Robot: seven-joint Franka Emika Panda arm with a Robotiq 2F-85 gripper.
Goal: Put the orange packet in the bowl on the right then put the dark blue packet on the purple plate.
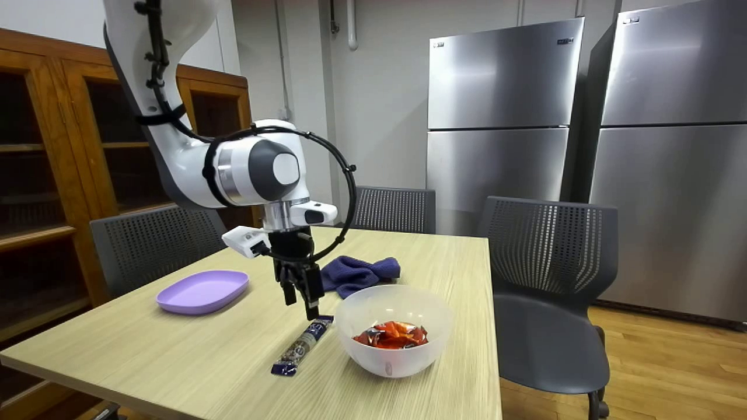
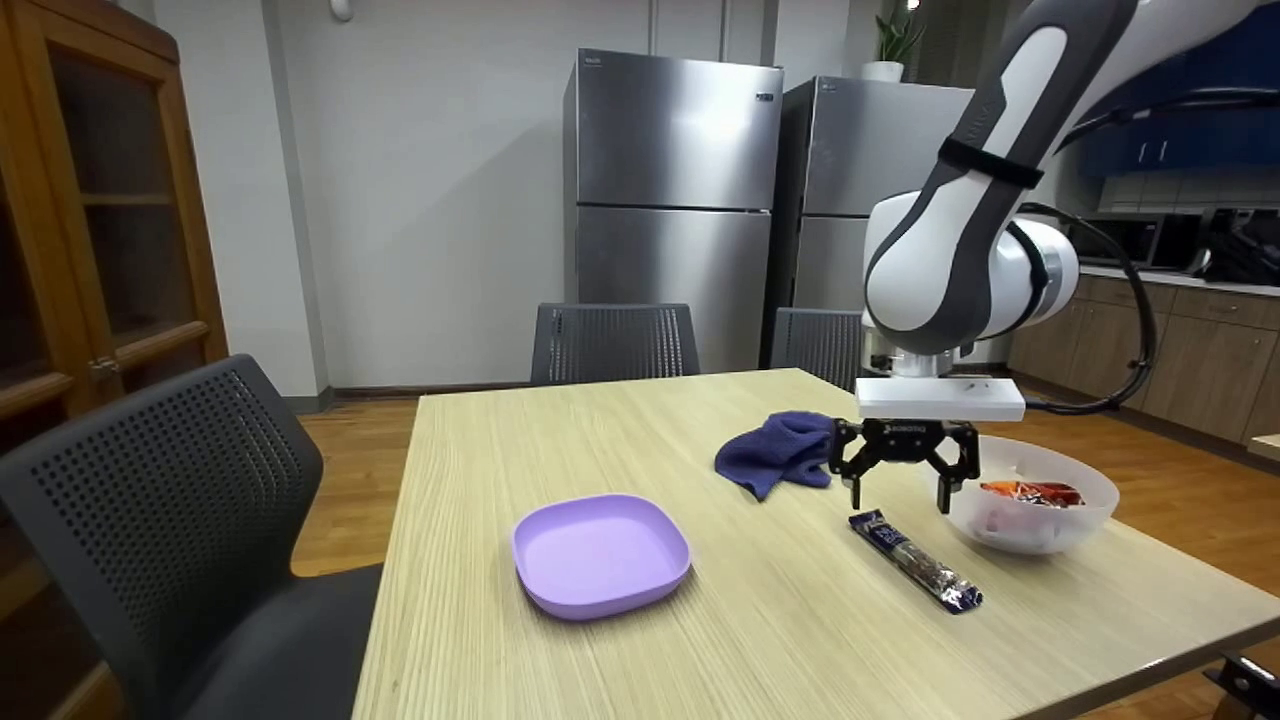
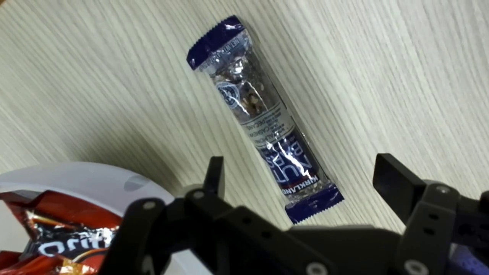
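The fingers [image 3: 397, 185] stand spread and released above the surface [image 3: 363, 76]. The dark blue packet [image 3: 263, 126] lies below them, its lettered end between the two in the wrist view, the rest reaching away. Just beside one finger is the bowl [image 1: 388, 361], the orange packet [image 1: 397, 335] inside; the plate [image 2: 600, 550] sits well apart from the fingers.

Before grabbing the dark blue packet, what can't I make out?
Long dark blue plastic packet, wrist view: finest print too small.
Crumpled orange-red foil packet, wrist view: cut off by left and bottom edges.
Rumpled navy cloth, in an exterior view: right end hidden behind the black two-fingered tool.
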